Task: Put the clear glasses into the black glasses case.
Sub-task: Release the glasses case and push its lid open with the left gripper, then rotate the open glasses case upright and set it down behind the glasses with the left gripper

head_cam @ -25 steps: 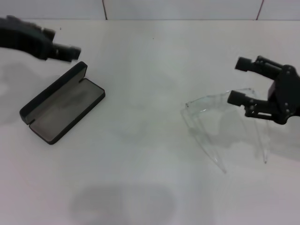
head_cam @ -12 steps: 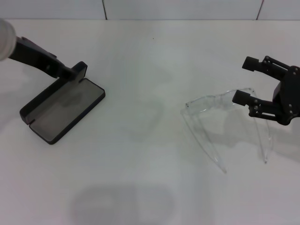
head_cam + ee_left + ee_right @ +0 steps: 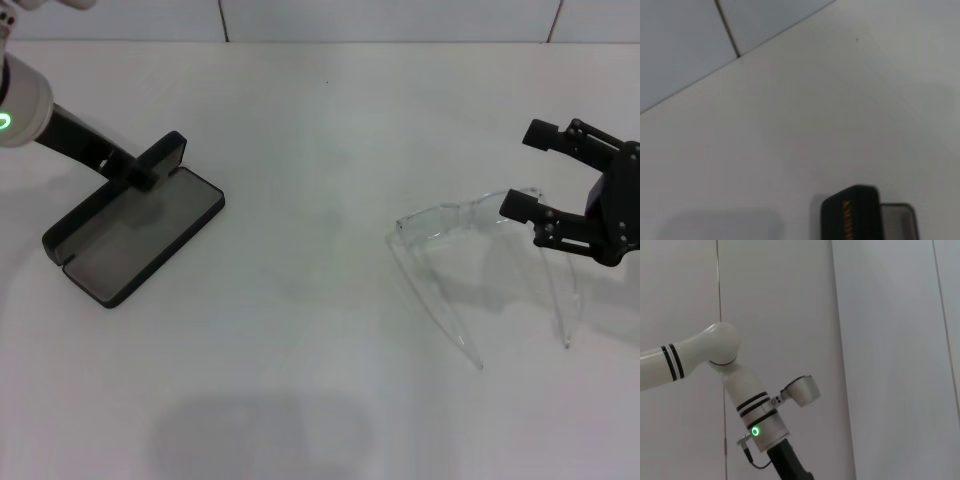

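The black glasses case [image 3: 150, 235] lies open at the table's left, grey lining up, its lid [image 3: 166, 152] raised along the far side. My left gripper [image 3: 138, 174] reaches down from the upper left and is still moving down above the lid. The left wrist view shows the lid [image 3: 852, 216] with orange lettering. The clear glasses [image 3: 455, 218] stand on the table at the right, arms pointing toward me. My right gripper [image 3: 532, 170] is open at the glasses' right end, with its lower fingertip [image 3: 518, 205] over the frame's corner and nothing held.
The white table [image 3: 320, 120] ends at a tiled wall [image 3: 390, 18] behind. In the right wrist view the white left arm [image 3: 752, 407], with a green light, shows against the wall.
The left arm has come down from above the case toward its raised lid. The right gripper has shifted slightly to the right, staying open. The glasses have not moved.
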Motion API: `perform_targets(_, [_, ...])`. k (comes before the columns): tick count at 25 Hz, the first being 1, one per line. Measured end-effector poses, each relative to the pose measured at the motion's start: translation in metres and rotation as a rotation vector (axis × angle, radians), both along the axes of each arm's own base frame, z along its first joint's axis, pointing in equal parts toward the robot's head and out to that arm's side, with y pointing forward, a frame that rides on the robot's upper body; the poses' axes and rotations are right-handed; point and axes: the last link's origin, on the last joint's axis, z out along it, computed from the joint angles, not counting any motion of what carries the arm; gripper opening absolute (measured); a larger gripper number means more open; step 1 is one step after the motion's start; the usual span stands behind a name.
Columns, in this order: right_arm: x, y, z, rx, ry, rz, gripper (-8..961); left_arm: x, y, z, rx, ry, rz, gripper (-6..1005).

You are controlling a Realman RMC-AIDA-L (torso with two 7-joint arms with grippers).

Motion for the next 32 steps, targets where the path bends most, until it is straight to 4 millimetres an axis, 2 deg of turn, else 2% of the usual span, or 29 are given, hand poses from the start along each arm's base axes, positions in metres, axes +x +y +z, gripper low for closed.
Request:
perform_targets(12, [0.001,0.002,0.001,0.024,-0.001,-0.009,834,-0.018,0.003,-0.008,-0.008,0.042,0.038,611])
perform_targets(24, [0.004,0.002,-0.001,0.026,0.013,-0.034,833,-0.019,0.0,-0.011,-0.029,0.042,0.042,554])
perform_targets(32, [0.018,-0.001,0.01,0.125,0.079,-0.11,832,-0.009,-0.005,-0.017,-0.073,0.062,0.011,205])
